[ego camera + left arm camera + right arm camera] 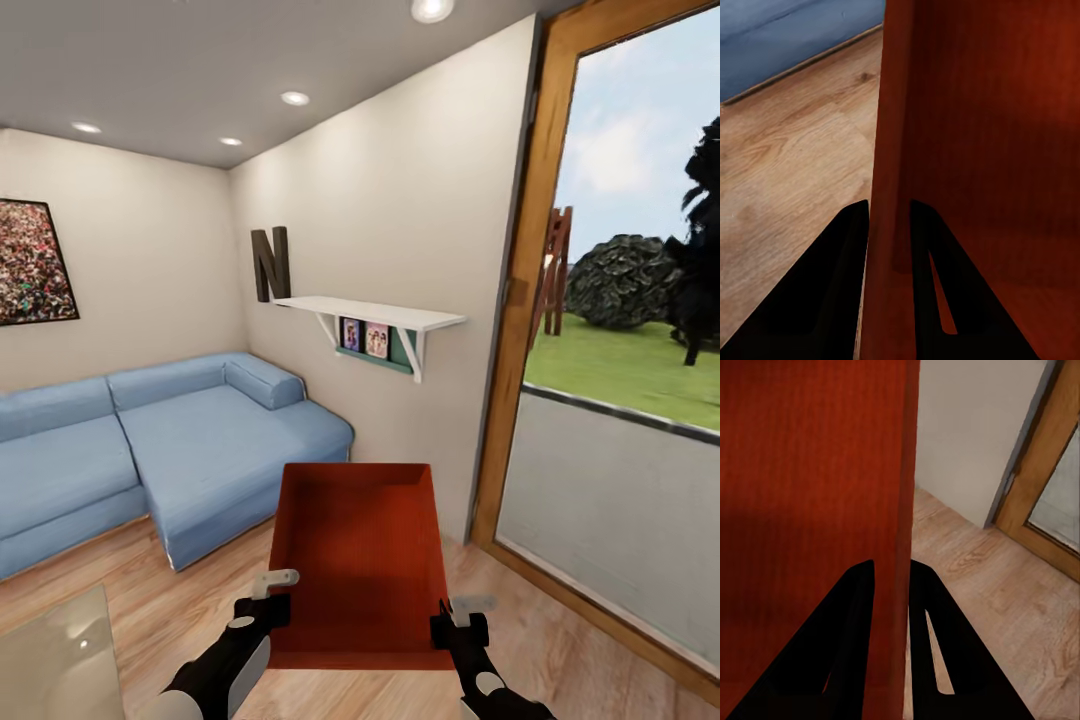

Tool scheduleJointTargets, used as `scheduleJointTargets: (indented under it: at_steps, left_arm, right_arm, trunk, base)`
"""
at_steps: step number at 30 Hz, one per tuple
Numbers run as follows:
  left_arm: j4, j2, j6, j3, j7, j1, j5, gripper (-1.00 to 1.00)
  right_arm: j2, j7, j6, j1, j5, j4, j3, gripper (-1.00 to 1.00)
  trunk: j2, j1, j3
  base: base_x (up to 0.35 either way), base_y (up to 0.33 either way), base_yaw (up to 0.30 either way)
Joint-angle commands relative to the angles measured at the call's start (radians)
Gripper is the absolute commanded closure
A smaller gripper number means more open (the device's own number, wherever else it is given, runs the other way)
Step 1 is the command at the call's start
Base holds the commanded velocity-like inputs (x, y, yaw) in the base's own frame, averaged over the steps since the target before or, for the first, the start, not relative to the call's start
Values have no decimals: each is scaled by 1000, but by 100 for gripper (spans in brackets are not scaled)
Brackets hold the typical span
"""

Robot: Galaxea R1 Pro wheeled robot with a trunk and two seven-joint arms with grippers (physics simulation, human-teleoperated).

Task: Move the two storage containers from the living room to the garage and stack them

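You're carrying one storage container (360, 555) in the living room, held up between both arms above the light wood plank floor (150, 610) — a red-orange open-top box with thin, plain, matte walls and a flat bottom, its far end pointing toward the cream wall (400, 220). Your left claw (270, 603) is clamped on the near left wall; in the left wrist view its two black wedge-shaped fingers (832, 300) sit one on each side of that thin wall. Your right claw (455, 625) pinches the near right wall the same way, black fingers (840, 652) straddling the edge. Beyond the box sits the blue sectional sofa (180, 440), soft and rounded, cut off at the picture's left edge. A white shelf (375, 315) carries a dark letter N (270, 262) — the small pictures beneath it are too tiny to read. A pale glass corner (50, 660) shows at lower left, mostly out of frame. A wood-framed door (620, 400) stands to the right.
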Motion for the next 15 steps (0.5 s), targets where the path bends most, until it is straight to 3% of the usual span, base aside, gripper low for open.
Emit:
scheduleJointTargets:
  at_steps: [1, 4, 15]
  left_arm:
    - [-1, 0, 6, 1, 17, 0, -3, 100]
    - [-1, 0, 6, 1, 17, 0, -3, 100]
    - [-1, 0, 6, 1, 17, 0, -3, 100]
  right_arm:
    - [0, -6, -3, -1, 2, -2, -41, 100]
    - [0, -6, -3, -1, 2, -2, -41, 100]
    - [0, -6, -3, -1, 2, -2, -41, 100]
  trunk:
    - [-1, 0, -1]
    - [-1, 0, -1]
    - [-1, 0, 0]
  base:
    - [-58, 0, 238]
    - [-180, 0, 125]
    - [-335, 0, 2]
